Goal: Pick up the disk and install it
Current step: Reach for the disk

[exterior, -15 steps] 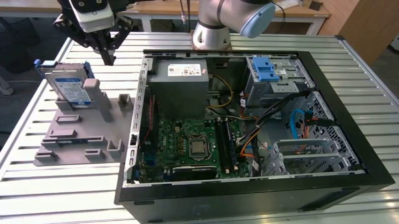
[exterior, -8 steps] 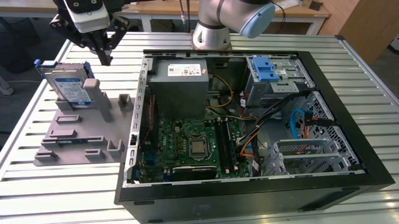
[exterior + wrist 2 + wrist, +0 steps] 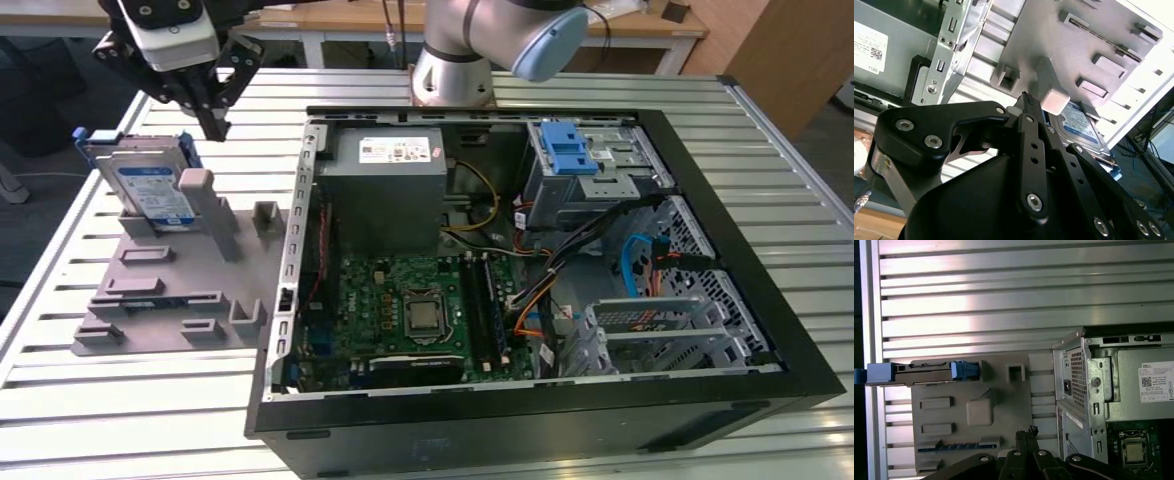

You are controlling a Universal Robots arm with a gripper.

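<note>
The fingers (image 3: 216, 122) are closed on each other and hold nothing; in both wrist views the black tips meet in one point. The gripper (image 3: 215, 128) hangs tips-down over the far end of the grey fixture (image 3: 160, 300), clear of everything.

The disk (image 3: 147, 185) lies below the tips and toward the exterior view's left, near them but not touching. It stands on edge in a slot of the fixture, its broad face standing clear of a grey post (image 3: 200, 205). In the first wrist view the disk (image 3: 924, 371) is a thin strip seen from above. Its long upper edge runs roughly across the exterior view, so the tips sit just off the end of that edge on the exterior view's right. To my eye, reaching the disk is a short way across and down.

The disk is flat silver metal with a blue-and-white label (image 3: 1079, 125) on its face and blue rails at both ends. It is not yet installed: the open case (image 3: 534, 425) stands beside the fixture on the slatted table (image 3: 134, 400).
</note>
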